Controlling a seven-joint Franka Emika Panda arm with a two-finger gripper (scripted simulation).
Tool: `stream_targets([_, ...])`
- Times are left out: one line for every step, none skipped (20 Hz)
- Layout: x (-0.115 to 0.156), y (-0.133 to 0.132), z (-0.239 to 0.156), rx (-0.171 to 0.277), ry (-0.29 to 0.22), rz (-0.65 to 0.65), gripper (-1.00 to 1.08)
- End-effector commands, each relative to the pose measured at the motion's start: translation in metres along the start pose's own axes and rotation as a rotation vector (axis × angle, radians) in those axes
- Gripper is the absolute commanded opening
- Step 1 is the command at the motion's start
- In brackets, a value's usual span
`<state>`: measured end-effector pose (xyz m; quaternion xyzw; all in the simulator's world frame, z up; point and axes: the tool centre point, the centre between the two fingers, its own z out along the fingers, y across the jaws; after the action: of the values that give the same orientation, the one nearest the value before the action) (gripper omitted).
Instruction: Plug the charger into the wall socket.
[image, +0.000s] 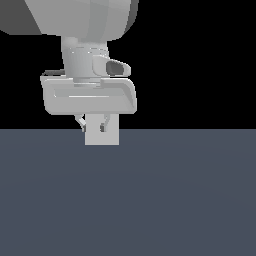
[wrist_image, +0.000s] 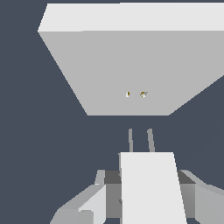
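In the wrist view the charger, an off-white block, sits between my gripper's fingers. Its two thin prongs point at the wall socket. That socket is a light-grey square plate with two tiny dark-orange holes at its centre. A gap of floor separates the prong tips from the plate, and the prongs line up only roughly with the holes. In the exterior view my gripper hangs low in front of the wall socket. The charger cannot be made out there.
A flat dark blue-grey floor spreads around the plate, with a black background above it. The arm's wrist and hand body fill the exterior view's upper left.
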<state>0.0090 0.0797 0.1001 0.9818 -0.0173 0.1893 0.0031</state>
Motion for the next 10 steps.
stream_targets([0.005,0.0,0.002,0.0,0.0,0.0,-1.0])
stream_targets([0.008,0.0,0.003,0.001,0.0,0.001,-1.0])
stream_targets([0.011,0.0,0.004,0.001,0.0,0.001,-1.0])
stream_targets([0.014,0.0,0.005,0.001,0.0,0.001,-1.0])
stream_targets([0.018,0.0,0.007,0.001,0.0,0.001,-1.0])
stream_targets([0.022,0.0,0.009,0.001,0.0,0.001,-1.0])
stream_targets([0.026,0.0,0.01,0.001,0.0,0.001,-1.0])
stream_targets([0.029,0.0,0.011,0.001,0.0,0.001,-1.0])
stream_targets([0.032,0.0,0.012,0.001,0.0,0.001,-1.0])
stream_targets([0.034,0.0,0.013,0.001,0.0,0.001,-1.0])
